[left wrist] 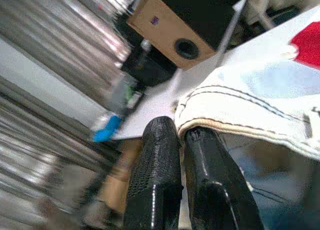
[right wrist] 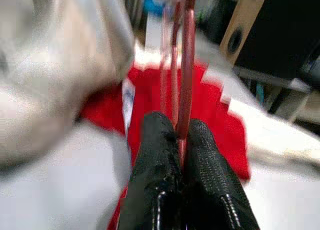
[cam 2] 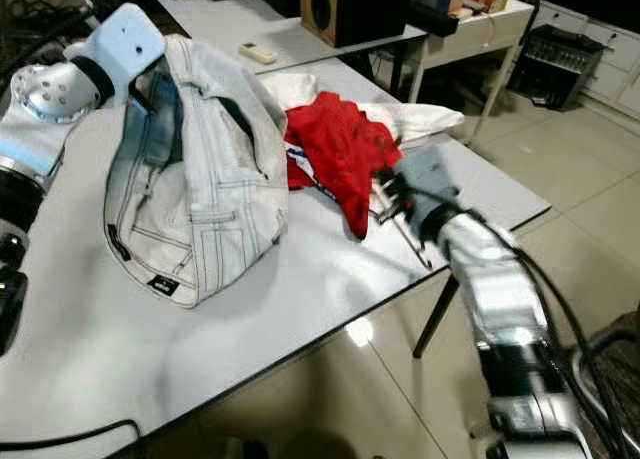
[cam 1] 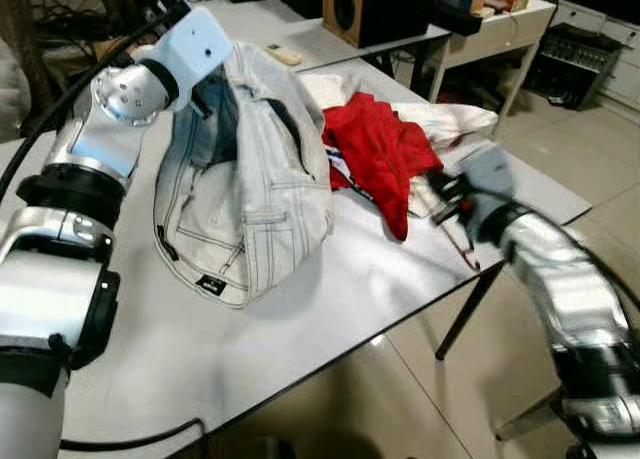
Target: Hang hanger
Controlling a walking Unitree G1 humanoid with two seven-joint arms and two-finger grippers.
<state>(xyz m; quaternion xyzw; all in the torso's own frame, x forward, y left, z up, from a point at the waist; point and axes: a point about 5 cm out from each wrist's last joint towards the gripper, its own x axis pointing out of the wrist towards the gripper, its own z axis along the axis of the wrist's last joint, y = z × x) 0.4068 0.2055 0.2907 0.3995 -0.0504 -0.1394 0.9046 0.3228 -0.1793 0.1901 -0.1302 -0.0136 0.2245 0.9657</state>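
Fingers (right wrist: 200,155) of our right gripper (right wrist: 180,140) press together on the thin red wire of the hanger (right wrist: 186,59), which rises straight out from between their tips in the right wrist view; the head views add that this gripper (cam 2: 392,201) sits at the counter's (cam 1: 330,299) near right edge, just beside the red garment (cam 1: 380,159), with a short length of the hanger (cam 1: 462,241) dangling below it past the edge. Our left wrist view shows what the head views hide behind the white wrist housing: the left gripper (left wrist: 181,140) has its two fingers (left wrist: 157,155) closed on the stitched hem of the pale denim jacket (left wrist: 260,99), with a wooden speaker (left wrist: 175,29) blurred beyond. From the head we see the jacket (cam 1: 250,179) lifted at its hem by the left arm, the rest slumped on the counter, touching the red garment, which lies against white cloth (cam 1: 450,119).
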